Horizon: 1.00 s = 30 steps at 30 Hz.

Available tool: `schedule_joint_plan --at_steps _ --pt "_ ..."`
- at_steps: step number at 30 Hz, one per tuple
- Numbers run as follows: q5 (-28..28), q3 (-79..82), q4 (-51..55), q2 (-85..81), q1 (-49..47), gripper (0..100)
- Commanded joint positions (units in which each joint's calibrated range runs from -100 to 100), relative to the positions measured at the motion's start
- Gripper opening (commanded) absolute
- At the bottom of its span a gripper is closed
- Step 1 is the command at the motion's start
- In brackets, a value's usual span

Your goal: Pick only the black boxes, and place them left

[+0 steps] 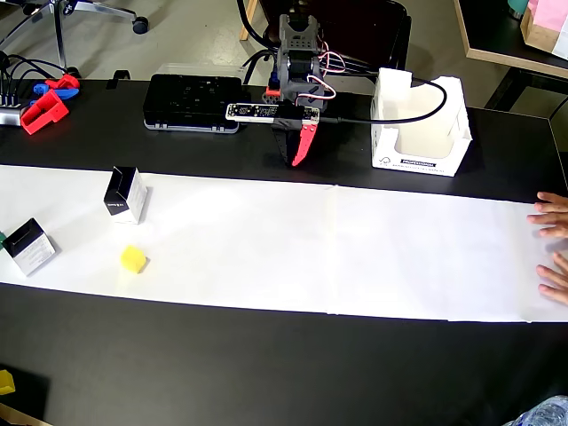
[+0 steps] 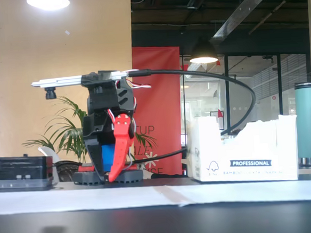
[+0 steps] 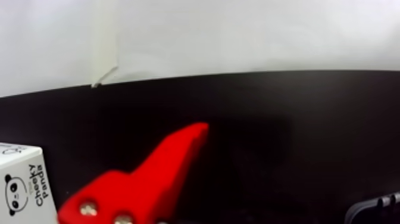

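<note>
Two black boxes with white sides stand on the white paper strip [image 1: 355,257] at the left of the overhead view: one black box [image 1: 126,195] further back, the other black box [image 1: 28,246] near the left edge. My gripper [image 1: 298,161] hangs folded at the arm's base at the back centre, far from both boxes, over the dark table. Its red finger [image 1: 306,142] lies against the black one, shut, with nothing held. The fixed view shows the gripper [image 2: 113,178] pointing down, and the wrist view shows the red finger [image 3: 155,179]. The boxes are out of both these views.
A yellow cube [image 1: 133,259] lies near the boxes. The white cardboard tray [image 1: 419,124] stands right of the arm, and its corner [image 3: 21,184] shows in the wrist view. A black device [image 1: 193,102] sits left of the arm. A person's hands [image 1: 555,248] rest at the paper's right end.
</note>
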Motion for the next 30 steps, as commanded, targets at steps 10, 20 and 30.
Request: schedule_joint_plan --at_steps 10,20,30 --pt "5.0 -4.4 0.8 -0.7 0.7 0" --pt "5.4 -36.4 4.8 16.4 4.2 8" --pt "5.4 -65.8 10.3 34.1 4.4 24"
